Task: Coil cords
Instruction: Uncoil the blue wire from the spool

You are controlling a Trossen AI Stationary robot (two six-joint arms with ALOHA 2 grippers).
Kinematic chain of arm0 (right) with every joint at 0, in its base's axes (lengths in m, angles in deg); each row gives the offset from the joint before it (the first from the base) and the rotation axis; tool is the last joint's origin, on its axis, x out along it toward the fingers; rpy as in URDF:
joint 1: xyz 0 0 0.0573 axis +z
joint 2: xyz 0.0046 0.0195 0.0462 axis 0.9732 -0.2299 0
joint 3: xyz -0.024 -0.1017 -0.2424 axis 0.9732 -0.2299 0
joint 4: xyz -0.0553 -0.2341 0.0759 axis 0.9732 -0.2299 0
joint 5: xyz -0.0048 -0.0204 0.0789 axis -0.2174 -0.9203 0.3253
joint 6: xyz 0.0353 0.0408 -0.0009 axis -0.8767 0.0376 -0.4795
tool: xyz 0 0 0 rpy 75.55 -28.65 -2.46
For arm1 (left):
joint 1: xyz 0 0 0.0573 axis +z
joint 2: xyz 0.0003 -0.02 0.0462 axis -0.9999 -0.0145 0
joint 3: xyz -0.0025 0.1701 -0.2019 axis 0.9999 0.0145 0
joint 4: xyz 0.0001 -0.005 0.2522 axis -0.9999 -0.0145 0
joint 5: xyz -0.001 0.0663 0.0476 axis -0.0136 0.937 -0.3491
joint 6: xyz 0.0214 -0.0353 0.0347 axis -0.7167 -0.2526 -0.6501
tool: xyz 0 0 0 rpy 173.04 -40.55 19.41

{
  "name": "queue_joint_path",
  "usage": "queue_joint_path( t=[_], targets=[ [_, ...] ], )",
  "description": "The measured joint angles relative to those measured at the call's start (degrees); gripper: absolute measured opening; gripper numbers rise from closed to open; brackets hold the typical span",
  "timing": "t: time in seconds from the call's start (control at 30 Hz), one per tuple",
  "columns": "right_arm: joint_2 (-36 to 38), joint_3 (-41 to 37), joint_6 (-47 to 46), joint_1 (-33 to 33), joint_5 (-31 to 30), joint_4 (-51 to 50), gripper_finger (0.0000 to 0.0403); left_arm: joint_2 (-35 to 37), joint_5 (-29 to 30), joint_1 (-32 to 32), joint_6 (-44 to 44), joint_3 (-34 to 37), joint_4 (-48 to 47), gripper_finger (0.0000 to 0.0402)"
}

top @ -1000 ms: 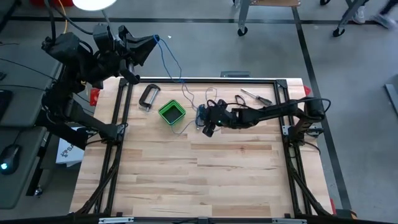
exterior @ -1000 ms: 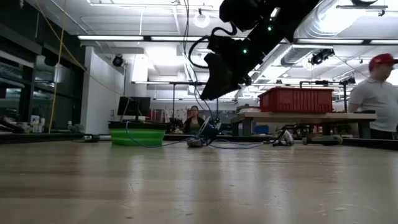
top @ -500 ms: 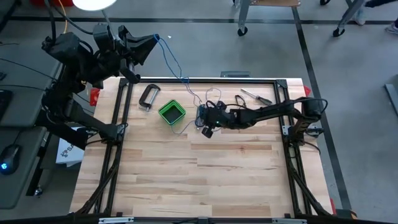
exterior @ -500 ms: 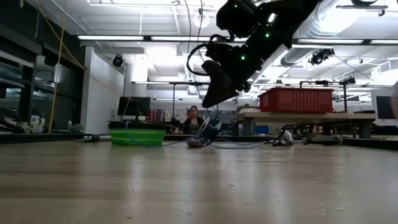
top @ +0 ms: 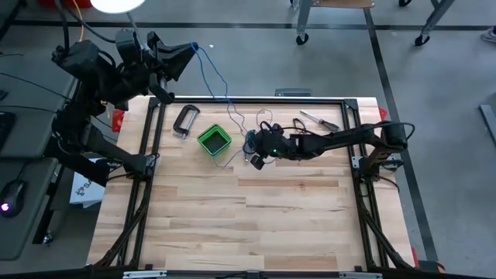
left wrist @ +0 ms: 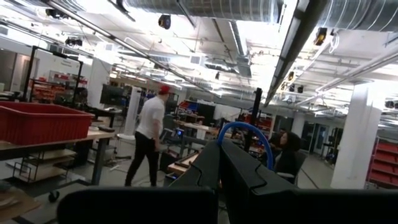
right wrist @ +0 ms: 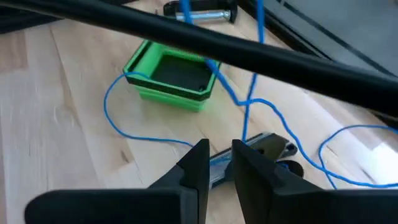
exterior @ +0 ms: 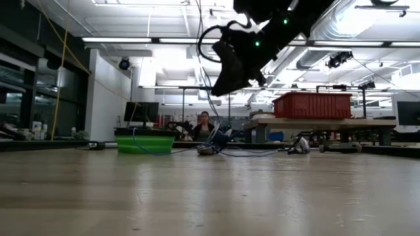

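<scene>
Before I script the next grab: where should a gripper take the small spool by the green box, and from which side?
Judging by its pose, from straight above: the spool lies low on the table, so pinch across its narrow sides. Blue wire loops around it; the green box stands clear.

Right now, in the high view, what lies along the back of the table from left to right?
Metal clamp → green box → right gripper by the spool → screwdriver.

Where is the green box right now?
In the high view the green box sits on the table's back part, left of centre, between the metal clamp and the right gripper.
</scene>
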Motion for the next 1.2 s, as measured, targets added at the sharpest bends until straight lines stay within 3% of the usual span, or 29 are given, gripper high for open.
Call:
queue_joint_path(
  t=[0.17, 0.43, 0.8, 1.0, 1.2],
  targets=[
    [-0.9, -0.1, -2.1, -0.9, 3.3, -0.6, 0.0092, 0.0, 0.0, 0.0, 0.0, 0.0, -0.1, 0.0],
    [-2.4, -0.1, -1.6, -1.0, 0.6, -0.6, 0.0173, 0.0, 0.0, 0.0, 0.0, 0.0, -0.2, 0.0],
    [-5.9, -0.1, -1.6, -1.2, 0.5, 0.3, 0.0183, 0.0, -0.1, 0.0, 0.0, 0.0, -0.3, 0.0],
    [-5.9, -0.1, 0.7, -1.3, 0.1, 1.6, 0.014, 0.0, -0.1, 0.0, 0.0, 0.0, -0.3, 0.0],
    [-5.9, -0.1, 0.9, -1.8, -2.0, 1.3, 0.0022, 0.0, -0.1, 0.0, 0.0, 0.0, -0.3, 0.0]
  ],
)
